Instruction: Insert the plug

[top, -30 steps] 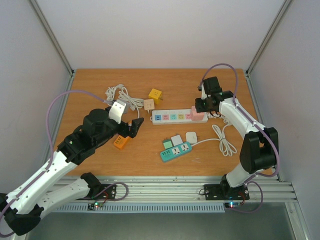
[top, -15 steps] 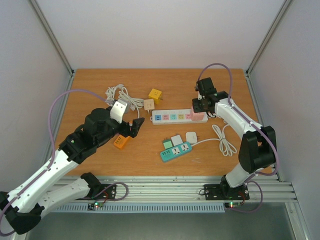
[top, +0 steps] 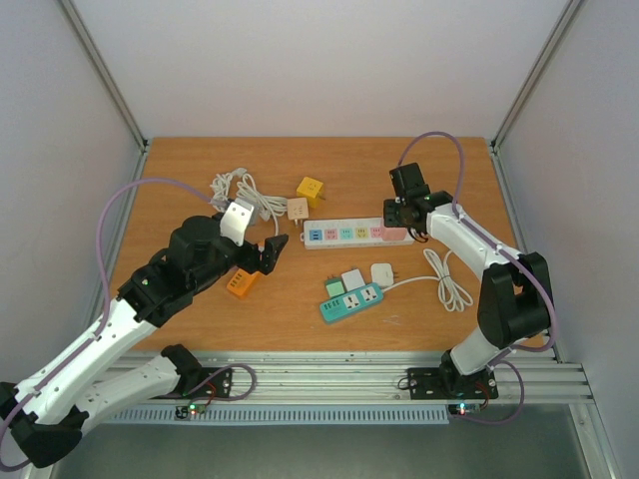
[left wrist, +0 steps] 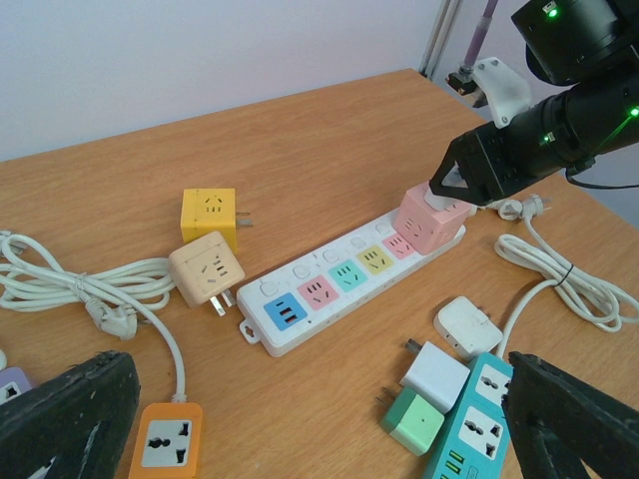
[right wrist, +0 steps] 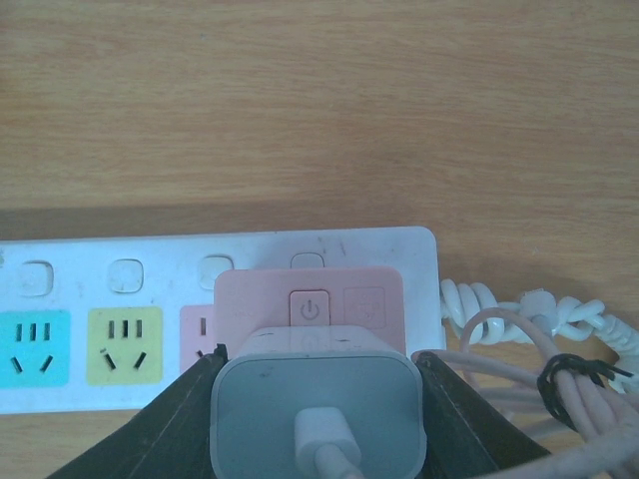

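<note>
At the right end of the strip [top: 344, 234], right gripper [top: 396, 221] clamped on a white plug [right wrist: 318, 389], seemingly seated in the pink cube [left wrist: 431, 220], left gripper [top: 272, 250] spread wide.

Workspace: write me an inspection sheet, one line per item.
Surface: wooden table, nothing spilled.
Job's things: white plug on the pink cube at the right end of the white power strip; seating unclear.
Clutter: yellow cube, beige cube, orange socket, teal strip, small adapters.
Grippers: right gripper shut on white plug; left gripper open, holding nothing.
Cables: left cord bundle, right cord bundle, purple arm cables.
Surroundings: plain walls, metal frame.
</note>
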You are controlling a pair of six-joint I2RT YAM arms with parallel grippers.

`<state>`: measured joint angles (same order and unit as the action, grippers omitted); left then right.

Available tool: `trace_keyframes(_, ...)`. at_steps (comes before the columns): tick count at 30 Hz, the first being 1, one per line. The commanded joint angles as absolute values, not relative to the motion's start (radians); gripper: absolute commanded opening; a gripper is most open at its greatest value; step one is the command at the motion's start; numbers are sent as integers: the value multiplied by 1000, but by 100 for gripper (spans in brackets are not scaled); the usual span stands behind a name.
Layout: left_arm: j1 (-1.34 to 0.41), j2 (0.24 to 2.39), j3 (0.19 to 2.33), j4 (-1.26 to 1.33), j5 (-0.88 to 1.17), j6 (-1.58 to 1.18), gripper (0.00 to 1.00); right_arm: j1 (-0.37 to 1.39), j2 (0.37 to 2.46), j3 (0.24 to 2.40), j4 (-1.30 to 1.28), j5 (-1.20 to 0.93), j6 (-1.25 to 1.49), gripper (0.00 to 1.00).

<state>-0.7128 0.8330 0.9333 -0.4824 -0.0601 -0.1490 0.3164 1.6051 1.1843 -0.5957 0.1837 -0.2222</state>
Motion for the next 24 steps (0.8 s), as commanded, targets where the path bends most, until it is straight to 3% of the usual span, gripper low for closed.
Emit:
trace_keyframes(1,-710,838,925,-437,-72,-150,99,309,1678,1101,-692,211,-154,39)
trace_keyframes(9,-710,841,925,-437,-73,-152,99,326,1662,1126,-711,255,-159,48)
trace_keyframes(17,-710,850,935,-450,-101,-168,99,331,1511,1233,-794,178,-124,85)
trace_keyframes(24,-707,874,969,-497,-178,-212,99,393,1427,1302,-886,154,-78,89)
